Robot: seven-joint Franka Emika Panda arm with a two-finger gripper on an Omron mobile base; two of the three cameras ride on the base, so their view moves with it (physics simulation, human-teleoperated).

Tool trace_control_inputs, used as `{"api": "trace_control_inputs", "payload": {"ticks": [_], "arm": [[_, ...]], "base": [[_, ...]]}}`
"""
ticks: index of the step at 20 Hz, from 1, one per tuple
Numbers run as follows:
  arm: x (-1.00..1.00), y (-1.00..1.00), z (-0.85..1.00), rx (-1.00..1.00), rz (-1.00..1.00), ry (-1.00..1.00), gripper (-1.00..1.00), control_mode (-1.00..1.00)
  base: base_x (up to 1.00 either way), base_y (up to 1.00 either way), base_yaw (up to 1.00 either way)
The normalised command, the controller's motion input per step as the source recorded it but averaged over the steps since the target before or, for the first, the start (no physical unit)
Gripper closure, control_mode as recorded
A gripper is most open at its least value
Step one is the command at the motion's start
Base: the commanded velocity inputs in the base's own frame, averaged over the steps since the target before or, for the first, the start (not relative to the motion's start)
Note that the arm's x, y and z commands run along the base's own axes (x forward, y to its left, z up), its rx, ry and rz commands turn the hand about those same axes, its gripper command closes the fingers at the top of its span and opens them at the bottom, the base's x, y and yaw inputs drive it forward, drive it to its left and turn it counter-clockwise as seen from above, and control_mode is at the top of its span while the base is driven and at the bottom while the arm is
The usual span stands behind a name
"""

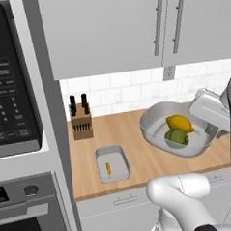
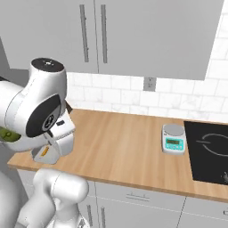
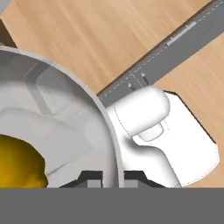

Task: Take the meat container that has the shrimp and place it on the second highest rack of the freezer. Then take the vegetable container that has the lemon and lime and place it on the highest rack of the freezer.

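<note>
One oval dish [image 1: 154, 119] with one lemon [image 1: 180, 123] and one lime [image 1: 177, 137] in it is up off the wooden counter [image 1: 118, 129] at the right side, tilted, and its right rim runs straight between the two fingertips of the gripper [image 3: 110, 178], which pinch it narrow. One rectangular tray [image 1: 112, 163] with a single shrimp [image 1: 108, 168] sits flat near the counter's front edge, left of the dish and well apart from the gripper. Further out there's one knife block [image 1: 81, 120] by the wall, plus one scale [image 2: 173, 139] next to the cooktop [image 2: 209, 150].
</note>
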Motion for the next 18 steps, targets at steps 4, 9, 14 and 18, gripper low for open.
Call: {"api": "trace_control_inputs", "payload": {"ticks": [4, 9, 14, 18], "arm": [[-0.05, -0.01, 0.0, 0.01, 0.0, 0.0, 1.0, 1.0], [0.0, 0.0, 0.0, 0.0, 0.0, 0.0, 1.0, 1.0], [0.0, 0.0, 0.0, 0.0, 0.0, 0.0, 1.0, 1.0], [0.0, 0.0, 0.0, 0.0, 0.0, 0.0, 1.0, 1.0]], "base": [[-0.26, 0.0, 0.01], [-0.91, 0.24, 0.0], [-0.78, 0.66, 0.0], [-0.2, 1.0, 0.0]]}}
